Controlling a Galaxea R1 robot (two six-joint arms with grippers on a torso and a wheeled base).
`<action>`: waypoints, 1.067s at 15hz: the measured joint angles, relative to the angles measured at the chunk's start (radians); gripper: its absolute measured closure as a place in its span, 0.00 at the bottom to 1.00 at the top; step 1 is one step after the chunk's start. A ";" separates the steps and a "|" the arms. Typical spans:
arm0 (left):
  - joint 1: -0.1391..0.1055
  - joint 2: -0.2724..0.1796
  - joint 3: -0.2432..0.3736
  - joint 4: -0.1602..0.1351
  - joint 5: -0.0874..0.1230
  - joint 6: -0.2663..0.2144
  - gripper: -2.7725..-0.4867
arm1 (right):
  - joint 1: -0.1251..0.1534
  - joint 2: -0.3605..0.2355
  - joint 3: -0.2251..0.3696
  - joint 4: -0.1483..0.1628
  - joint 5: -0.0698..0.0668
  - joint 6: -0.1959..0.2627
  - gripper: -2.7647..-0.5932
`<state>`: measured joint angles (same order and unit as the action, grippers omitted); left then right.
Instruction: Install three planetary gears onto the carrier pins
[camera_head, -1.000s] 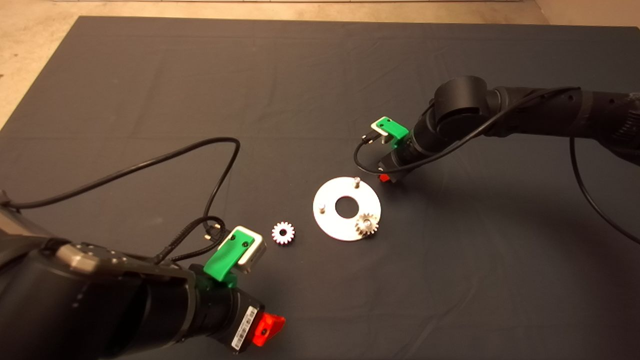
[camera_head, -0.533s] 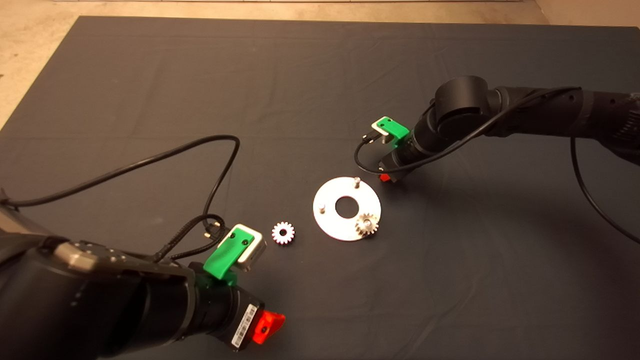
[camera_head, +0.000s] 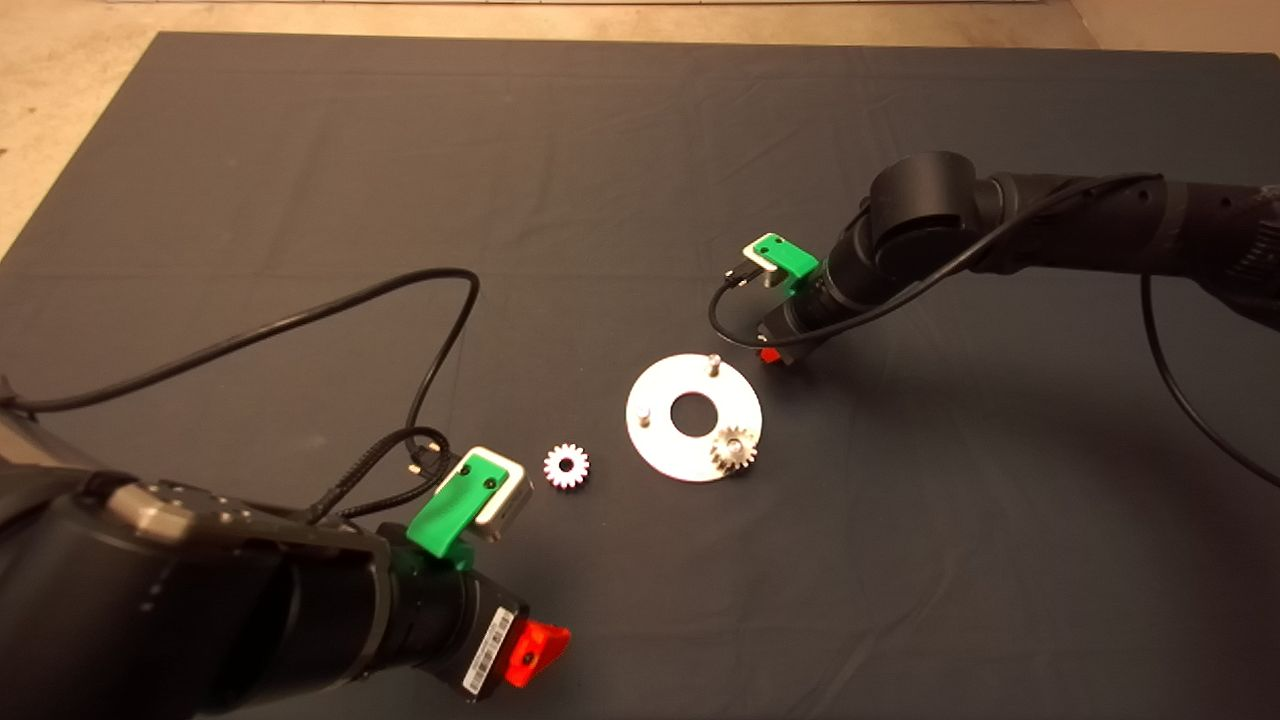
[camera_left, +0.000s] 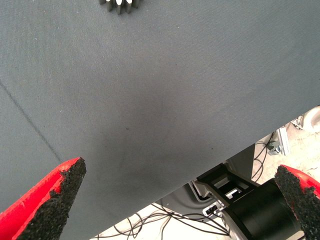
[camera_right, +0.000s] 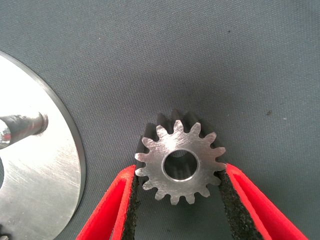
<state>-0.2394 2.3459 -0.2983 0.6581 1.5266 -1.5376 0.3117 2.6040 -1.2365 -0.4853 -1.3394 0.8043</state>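
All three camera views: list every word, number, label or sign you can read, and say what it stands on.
No text can be read in any view.
White barcode sticker on the left arm's wrist, head view: bars and print too small to read.
The gear in the right gripper, the silver disc and the mat carry no markings.

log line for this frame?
right gripper: shut on steel spur gear beside silver carrier disc | left gripper: open, idle | seated: one gear

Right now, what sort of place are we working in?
Likely a lab test bench: a dark mat on a table, loose cables on the floor beyond, gear parts like the disc laid out.
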 joint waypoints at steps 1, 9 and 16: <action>0.000 0.000 0.000 0.000 0.000 0.000 0.01 | 0.005 0.000 0.002 0.000 -0.003 0.000 0.79; 0.000 0.000 0.000 0.000 0.000 0.000 0.01 | 0.044 0.000 0.022 0.000 -0.007 0.001 0.82; 0.000 0.000 0.000 0.000 0.000 -0.001 0.01 | 0.057 -0.003 0.039 0.000 -0.011 0.002 0.82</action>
<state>-0.2394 2.3462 -0.2983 0.6581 1.5265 -1.5389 0.3685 2.6010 -1.1974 -0.4853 -1.3502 0.8066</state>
